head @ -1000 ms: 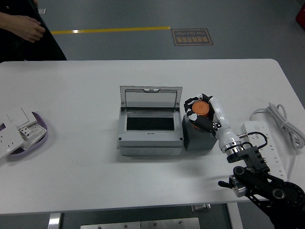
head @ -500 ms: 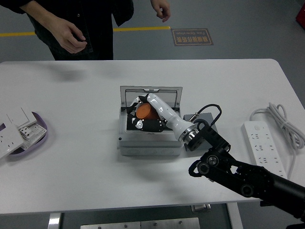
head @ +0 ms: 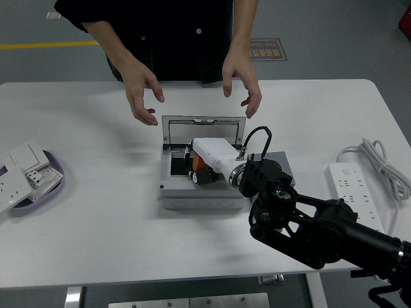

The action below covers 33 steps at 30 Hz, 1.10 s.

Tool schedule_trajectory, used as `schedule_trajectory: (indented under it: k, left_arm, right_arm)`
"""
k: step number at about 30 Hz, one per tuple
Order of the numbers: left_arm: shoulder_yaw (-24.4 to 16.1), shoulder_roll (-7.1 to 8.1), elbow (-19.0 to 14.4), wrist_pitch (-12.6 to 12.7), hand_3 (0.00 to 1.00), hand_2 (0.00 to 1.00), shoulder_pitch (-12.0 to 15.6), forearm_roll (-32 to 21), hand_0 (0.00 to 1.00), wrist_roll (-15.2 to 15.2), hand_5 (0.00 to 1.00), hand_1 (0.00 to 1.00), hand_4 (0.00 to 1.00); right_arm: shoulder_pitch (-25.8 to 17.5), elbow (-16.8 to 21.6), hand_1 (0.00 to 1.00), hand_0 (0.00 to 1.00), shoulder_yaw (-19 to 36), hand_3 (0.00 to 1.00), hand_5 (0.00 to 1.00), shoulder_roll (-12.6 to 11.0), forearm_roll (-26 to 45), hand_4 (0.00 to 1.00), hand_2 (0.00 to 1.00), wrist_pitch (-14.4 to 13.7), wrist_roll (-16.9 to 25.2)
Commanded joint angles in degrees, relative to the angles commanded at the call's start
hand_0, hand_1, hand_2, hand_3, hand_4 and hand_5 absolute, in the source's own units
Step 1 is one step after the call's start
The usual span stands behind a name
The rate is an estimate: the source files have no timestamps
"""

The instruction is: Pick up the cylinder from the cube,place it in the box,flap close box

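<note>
The grey box stands mid-table with its clear lid raised at the back. My right hand reaches down into the box's opening, its white back uppermost. Its fingers are curled around the orange cylinder, which sits low inside the box. Behind my black forearm, a corner of the dark grey cube shows just right of the box. A person stands at the far side. Both of their hands, one left and one right, hover open above the lid and touch nothing.
A white power strip with a coiled cable lies at the right edge. At the left edge, a purple dish holds white wall sockets. My black right arm crosses the table's near right part.
My right hand has gone lower into the box with the cylinder. The person has stepped to the middle and brought both hands forward over the lid.
</note>
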Motion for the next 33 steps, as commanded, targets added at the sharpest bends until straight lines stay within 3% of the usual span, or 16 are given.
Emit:
schedule_trajectory:
  k: [1,6,7,17,21,27,33]
  left_arm:
    - [0.0,0.00,0.0,0.0,0.639,0.625,0.0,0.0,0.592,0.0,0.213,0.629,0.701]
    - [0.0,0.00,0.0,0.0,0.639,0.625,0.0,0.0,0.592,0.0,0.213,0.629,0.701]
    - [0.0,-0.01,0.0,0.0,0.639,0.626,0.0,0.0,0.592,0.0,0.214,0.629,0.700]
    - [-0.3,-0.09,-0.1,0.0,0.639,0.625,0.0,0.3,0.592,0.0,0.212,0.629,0.699]
    - [-0.8,-0.16,-0.3,0.0,0.639,0.626,0.0,0.8,0.592,0.0,0.212,0.629,0.699]
    - [-1.1,-0.31,-0.4,0.0,0.639,0.625,0.2,1.3,0.592,0.1,0.211,0.629,0.699]
    - [-0.9,-0.38,-0.4,0.0,0.639,0.625,0.1,1.3,0.593,0.1,0.212,0.629,0.700]
  right_arm:
    - [0.0,0.0,0.657,0.627,-0.1,0.649,0.272,0.0,-0.8,0.411,0.669,-0.1,-0.6]
    - [0.1,0.0,0.657,0.627,-0.1,0.649,0.272,0.1,-2.3,0.411,0.669,-0.3,-1.4]
    - [0.0,0.0,0.710,0.807,-0.1,0.707,0.436,0.1,-2.5,0.640,0.744,-0.4,-1.4]
    - [-0.6,0.7,0.710,0.819,0.0,0.729,0.477,-0.5,-1.9,0.697,0.743,-1.4,-0.5]
    - [-2.1,2.7,0.704,0.815,1.3,0.724,0.501,-1.7,2.5,0.723,0.735,-3.0,1.0]
    - [-5.3,9.0,0.699,0.806,4.5,0.713,0.518,-5.4,13.2,0.742,0.724,-6.2,5.4]
    - [-5.1,16.1,0.677,0.784,7.1,0.686,0.523,-8.0,21.8,0.745,0.702,-7.2,6.9]
